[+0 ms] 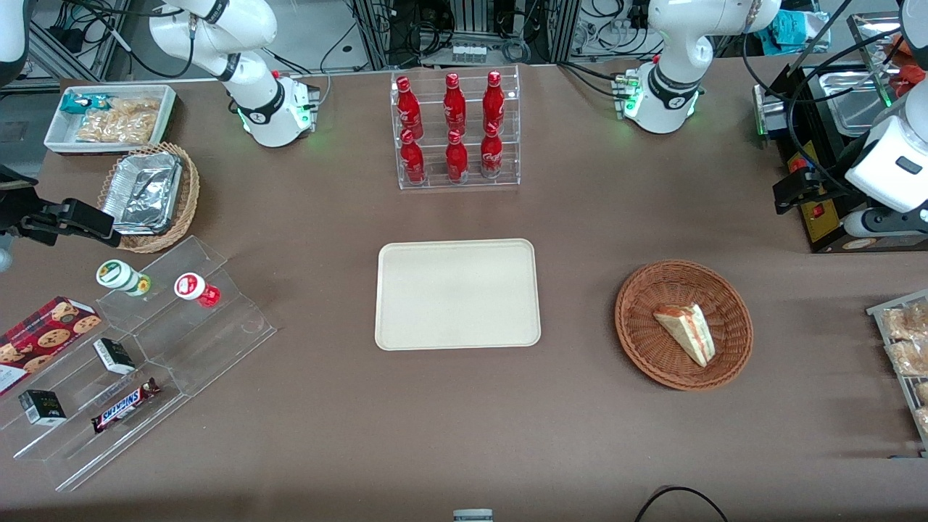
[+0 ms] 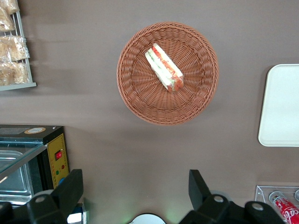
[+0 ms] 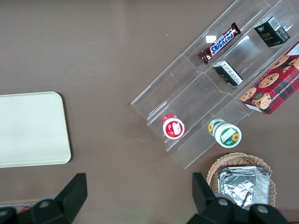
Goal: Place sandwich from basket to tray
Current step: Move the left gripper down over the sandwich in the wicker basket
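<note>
Fingers (image 2: 70,189) of my gripper (image 2: 134,191) stand spread wide, with nothing held between them. I hover over bare brown tabletop (image 1: 580,435), farther from the front camera than the basket and close beside a black machine with a yellow panel (image 2: 58,158).

At the centre of the front frame lies the tray (image 1: 457,293), a flat cream plastic rectangle with rounded corners and a low rim, with nothing on it. Open tabletop rings it on every edge, and a clear rack of red bottles (image 1: 457,130) stands well apart toward the upper edge of the frame.

Toward my end of the tabletop sits the basket (image 1: 631,319), round, shallow and made of reddish-brown woven wicker, with a broad strip of bare cloth between it and the tray. The sandwich (image 1: 687,332) lies inside it, a white-bread wedge with red and green layers under a clear wrap. It lies a little off-centre, clear of the rim, and nothing is above it. A wire shelf of bagged pastries (image 1: 902,341) stands past the basket, near the frame's edge.
</note>
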Tool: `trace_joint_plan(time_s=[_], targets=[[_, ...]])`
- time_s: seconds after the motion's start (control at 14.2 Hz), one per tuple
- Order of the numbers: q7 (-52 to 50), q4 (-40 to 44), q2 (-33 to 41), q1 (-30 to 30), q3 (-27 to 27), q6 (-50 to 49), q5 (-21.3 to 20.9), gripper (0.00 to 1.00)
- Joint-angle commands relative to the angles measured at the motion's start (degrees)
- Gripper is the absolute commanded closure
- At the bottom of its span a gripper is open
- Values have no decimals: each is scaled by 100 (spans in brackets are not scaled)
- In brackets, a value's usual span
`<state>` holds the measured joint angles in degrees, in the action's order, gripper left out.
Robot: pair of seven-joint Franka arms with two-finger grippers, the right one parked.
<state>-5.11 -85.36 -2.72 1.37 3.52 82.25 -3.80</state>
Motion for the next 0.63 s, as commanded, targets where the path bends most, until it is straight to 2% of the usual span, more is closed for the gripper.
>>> trace_joint_plan(time_s=[0.0, 0.35, 0.56], targets=[[1, 20, 34, 48, -10, -7, -103, 0], [-95, 2, -9, 39, -10, -51, -94, 0], [-1129, -68, -316, 57, -1, -42, -86, 0]])
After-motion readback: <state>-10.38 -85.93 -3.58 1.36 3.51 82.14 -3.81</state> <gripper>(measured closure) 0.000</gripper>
